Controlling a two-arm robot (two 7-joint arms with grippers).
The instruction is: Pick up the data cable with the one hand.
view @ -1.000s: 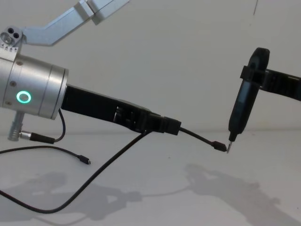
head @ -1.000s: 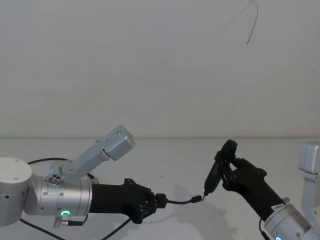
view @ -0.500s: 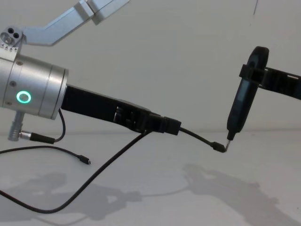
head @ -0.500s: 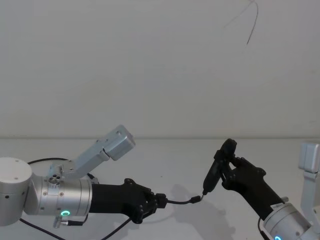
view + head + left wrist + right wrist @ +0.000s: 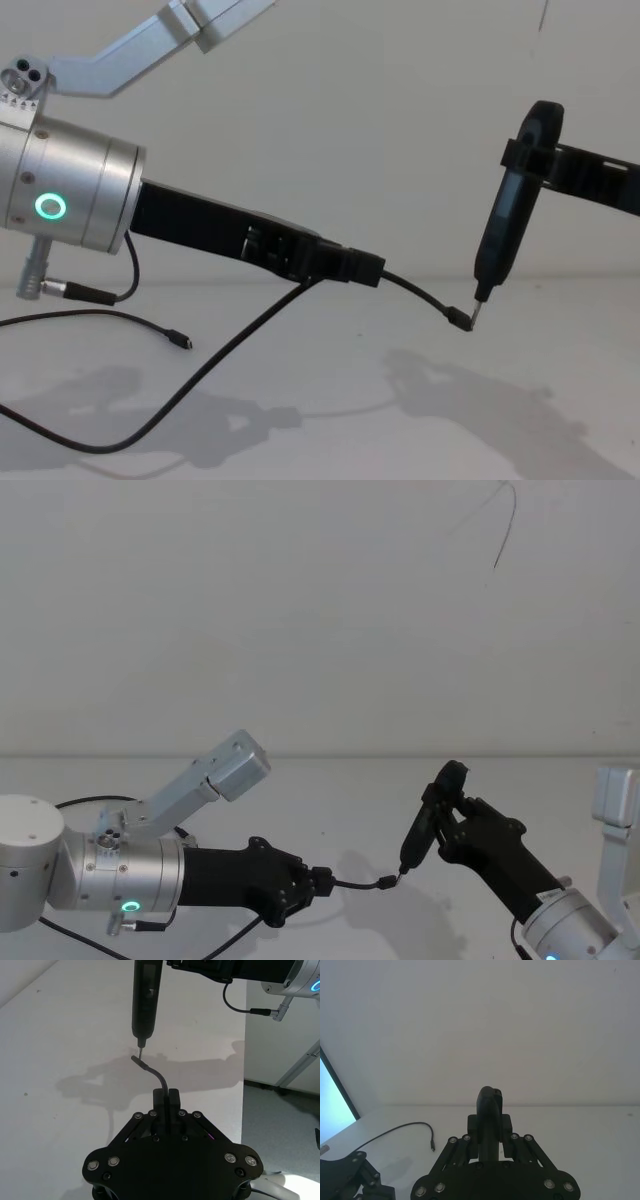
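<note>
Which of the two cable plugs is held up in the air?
The plug just beyond the left tool, beside the pen-like tool's tip. The other plug lies on the table.

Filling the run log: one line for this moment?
left gripper: shut on data cable, held above table | right gripper: shut on pointed tool, tip at cable plug | cable tail hangs to table

head: high, looking forward-down | chest: low, side-on | both share left hand (image 5: 322, 883)
</note>
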